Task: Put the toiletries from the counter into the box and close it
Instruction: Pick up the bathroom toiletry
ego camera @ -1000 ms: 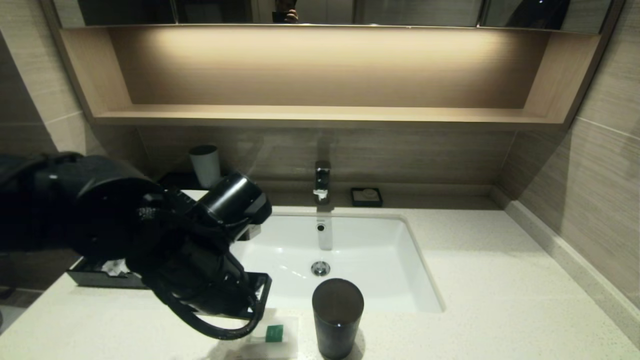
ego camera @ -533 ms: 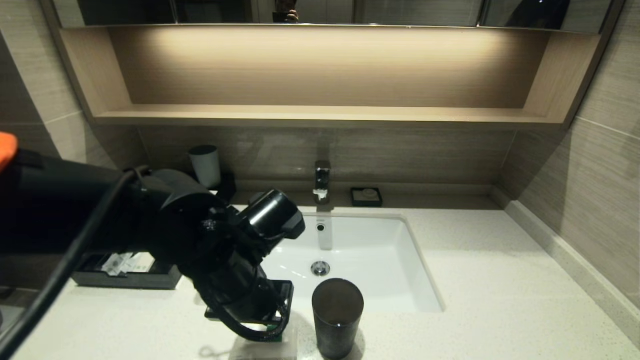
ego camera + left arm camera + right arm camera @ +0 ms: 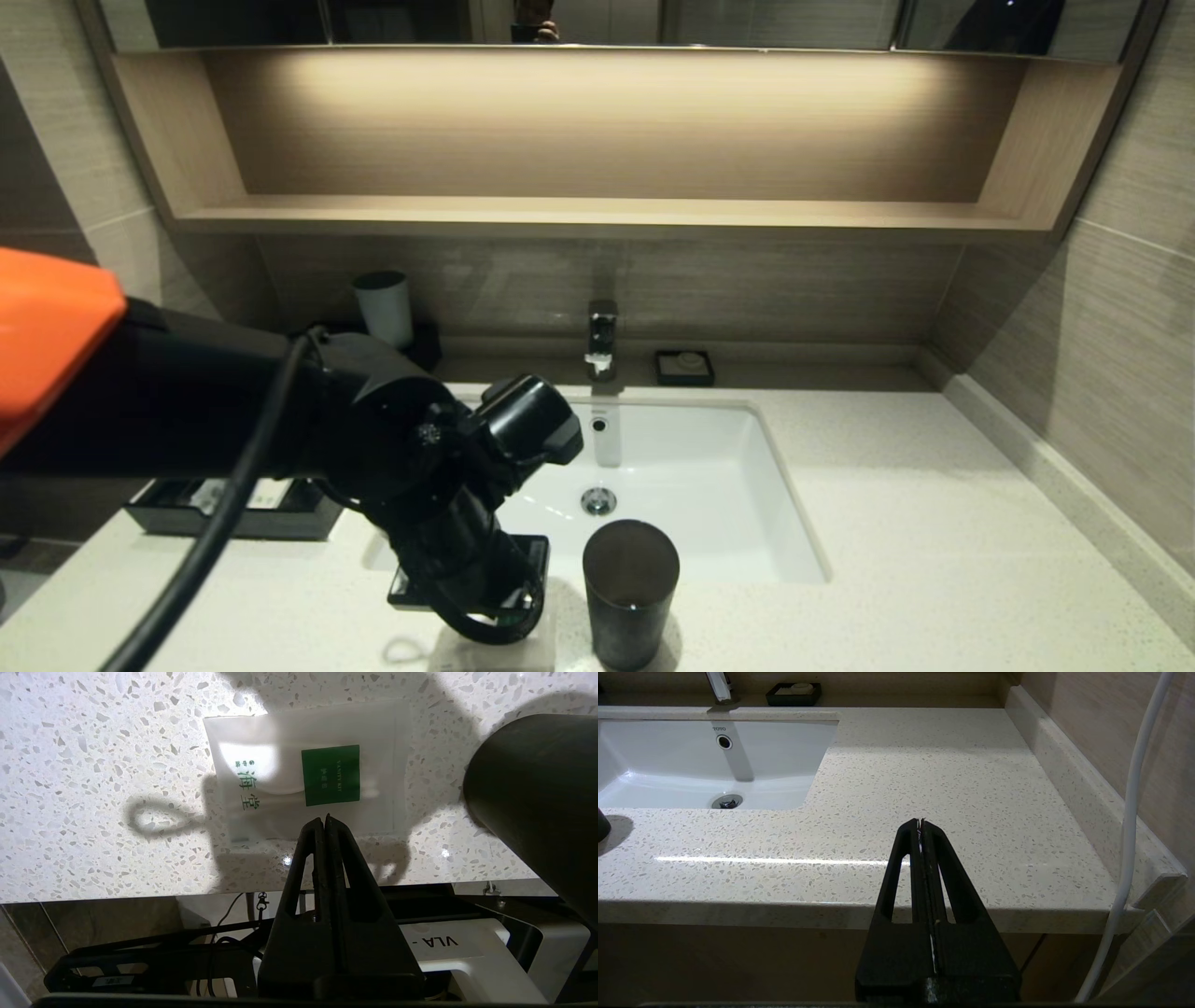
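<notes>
A square white sachet with a green label (image 3: 308, 770) lies flat on the speckled counter (image 3: 70, 765) near its front edge; in the head view only its edge (image 3: 485, 656) shows under my left arm. My left gripper (image 3: 324, 819) is shut and empty, pointing down just above the sachet's near edge. The low black box (image 3: 233, 521) sits at the counter's left with its drawer pulled out; pale wrapped items (image 3: 266, 492) lie in it, partly hidden by my arm. My right gripper (image 3: 920, 822) is shut and empty, parked off the counter's front edge at the right.
A tall dark cup (image 3: 630, 588) stands right beside the sachet, close to my left gripper. The white sink (image 3: 672, 485) and faucet (image 3: 602, 338) are behind. A white cup (image 3: 383, 308) and a black soap dish (image 3: 684, 367) stand at the back wall.
My left arm has come down a little above the sachet beside the dark cup. The drawer's contents have come into view.
</notes>
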### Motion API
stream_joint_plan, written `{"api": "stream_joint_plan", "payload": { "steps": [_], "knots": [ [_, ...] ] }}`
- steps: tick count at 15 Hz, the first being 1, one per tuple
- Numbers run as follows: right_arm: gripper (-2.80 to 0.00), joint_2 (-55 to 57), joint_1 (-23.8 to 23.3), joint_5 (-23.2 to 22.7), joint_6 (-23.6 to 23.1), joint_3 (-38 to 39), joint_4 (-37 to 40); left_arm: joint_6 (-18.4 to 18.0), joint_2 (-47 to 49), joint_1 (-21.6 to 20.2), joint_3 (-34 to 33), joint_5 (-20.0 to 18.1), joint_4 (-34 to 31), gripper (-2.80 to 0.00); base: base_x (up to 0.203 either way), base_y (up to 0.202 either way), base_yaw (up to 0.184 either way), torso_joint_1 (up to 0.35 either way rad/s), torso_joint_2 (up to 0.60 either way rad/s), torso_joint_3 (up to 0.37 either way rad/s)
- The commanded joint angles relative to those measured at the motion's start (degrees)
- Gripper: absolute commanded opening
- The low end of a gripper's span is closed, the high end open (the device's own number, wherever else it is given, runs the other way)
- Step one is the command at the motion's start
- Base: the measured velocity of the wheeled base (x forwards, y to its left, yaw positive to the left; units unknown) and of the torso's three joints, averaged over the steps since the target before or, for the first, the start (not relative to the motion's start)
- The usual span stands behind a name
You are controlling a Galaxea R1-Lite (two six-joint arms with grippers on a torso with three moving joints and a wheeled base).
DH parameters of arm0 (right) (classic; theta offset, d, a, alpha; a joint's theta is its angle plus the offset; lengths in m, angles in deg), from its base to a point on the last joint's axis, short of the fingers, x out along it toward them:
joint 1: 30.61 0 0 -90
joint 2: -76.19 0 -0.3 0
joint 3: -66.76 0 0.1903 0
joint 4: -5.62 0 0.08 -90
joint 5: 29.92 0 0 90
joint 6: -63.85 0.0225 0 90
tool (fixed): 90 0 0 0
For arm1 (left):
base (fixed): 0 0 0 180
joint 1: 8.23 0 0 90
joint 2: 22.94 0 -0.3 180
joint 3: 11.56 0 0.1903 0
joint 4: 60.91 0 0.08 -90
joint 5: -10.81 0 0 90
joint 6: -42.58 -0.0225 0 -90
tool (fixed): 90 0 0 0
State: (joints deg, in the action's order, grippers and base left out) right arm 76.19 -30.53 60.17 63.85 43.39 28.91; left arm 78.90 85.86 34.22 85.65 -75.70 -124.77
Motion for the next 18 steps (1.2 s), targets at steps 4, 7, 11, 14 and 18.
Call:
{"api": "stream_joint_plan", "payload": {
  "steps": [4, 7, 11, 14, 18],
  "knots": [
    [-2.8, 0.0, 0.0, 0.0, 0.0, 0.1, 0.0, 1.1, 1.1, 0.0, -0.1, 0.0, -0.3, -2.8, 0.0, 0.0, 0.0, 0.0, 0.0, 0.0],
    [-2.8, 0.0, 0.0, 0.0, 0.0, 0.0, 0.0, 3.0, 1.2, -0.2, 0.3, 0.1, 0.2, -2.8, 0.0, 0.0, 0.0, 0.0, 0.0, 0.0],
    [-2.8, 0.0, 0.0, 0.0, 0.0, 0.1, 0.0, 3.1, 0.9, -0.2, 0.3, 0.1, -0.1, 0.0, 0.0, 0.0, 0.0, 0.0, 0.0, 0.0],
    [-2.8, 0.0, 0.0, 0.0, 0.0, 0.0, 0.0, 3.6, 1.1, -0.4, 0.3, 0.3, -0.2, 0.0, 0.0, 0.0, 0.0, 0.0, 0.0, 0.0],
    [-2.8, 0.0, 0.0, 0.0, 0.0, 0.1, 0.0, 3.9, 2.5, -0.4, 0.2, 1.7, -0.3, 0.0, 0.0, 0.0, 0.0, 0.0, 0.0, 0.0]
  ]
}}
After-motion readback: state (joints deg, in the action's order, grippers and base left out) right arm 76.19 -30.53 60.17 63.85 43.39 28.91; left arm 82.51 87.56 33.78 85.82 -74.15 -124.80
